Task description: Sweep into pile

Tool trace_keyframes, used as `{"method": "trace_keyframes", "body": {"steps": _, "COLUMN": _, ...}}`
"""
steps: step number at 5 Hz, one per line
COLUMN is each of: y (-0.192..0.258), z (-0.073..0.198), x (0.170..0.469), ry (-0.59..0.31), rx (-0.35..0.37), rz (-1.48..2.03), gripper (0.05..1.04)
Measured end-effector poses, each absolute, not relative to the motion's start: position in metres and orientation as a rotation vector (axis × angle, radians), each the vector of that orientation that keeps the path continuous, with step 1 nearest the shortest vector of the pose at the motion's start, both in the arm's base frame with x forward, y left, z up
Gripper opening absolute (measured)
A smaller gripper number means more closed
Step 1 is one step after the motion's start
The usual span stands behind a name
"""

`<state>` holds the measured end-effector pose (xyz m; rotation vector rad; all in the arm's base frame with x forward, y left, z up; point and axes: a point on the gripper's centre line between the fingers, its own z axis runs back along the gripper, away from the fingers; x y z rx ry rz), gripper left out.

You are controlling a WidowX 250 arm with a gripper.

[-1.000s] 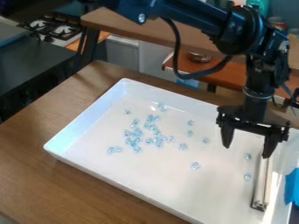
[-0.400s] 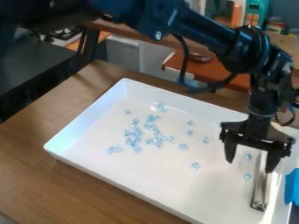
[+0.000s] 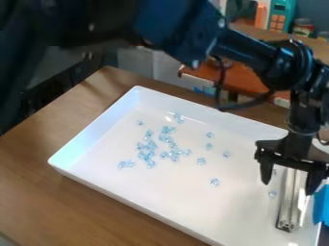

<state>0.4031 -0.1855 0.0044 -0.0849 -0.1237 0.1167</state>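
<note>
Beads, pale blue and glassy, lie loosely clustered in the white tray on the table, with strays towards the bar. The claw hangs over that bar with its fingers spread wide, one to each side, gripping nothing that I can see. The slim bar looks stiff and fairly light, its smooth sides perhaps slippery; best pinched across its narrow width, near the middle. The beads look hard and light, likely to skitter if pushed fast.

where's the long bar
In the camera view, the long bar lies at the right end of the white tray, below the gripper, beside the blue object.
</note>
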Motion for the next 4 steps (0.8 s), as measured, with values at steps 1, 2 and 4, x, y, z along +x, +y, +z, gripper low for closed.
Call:
{"method": "trace_keyframes", "body": {"steps": 1, "y": -0.1864, "z": -0.0044, "x": 0.405, "ry": -0.112, "rx": -0.075, "rz": 0.12, "gripper": 0.948}}
{"method": "trace_keyframes", "body": {"steps": 2, "y": -0.187, "z": -0.0077, "x": 0.4042, "ry": -0.106, "rx": -0.074, "rz": 0.131, "gripper": 0.661}}
{"method": "trace_keyframes", "body": {"steps": 4, "y": -0.1858, "z": -0.0117, "x": 0.4009, "ry": -0.124, "rx": -0.075, "rz": 0.112, "gripper": 0.369}}
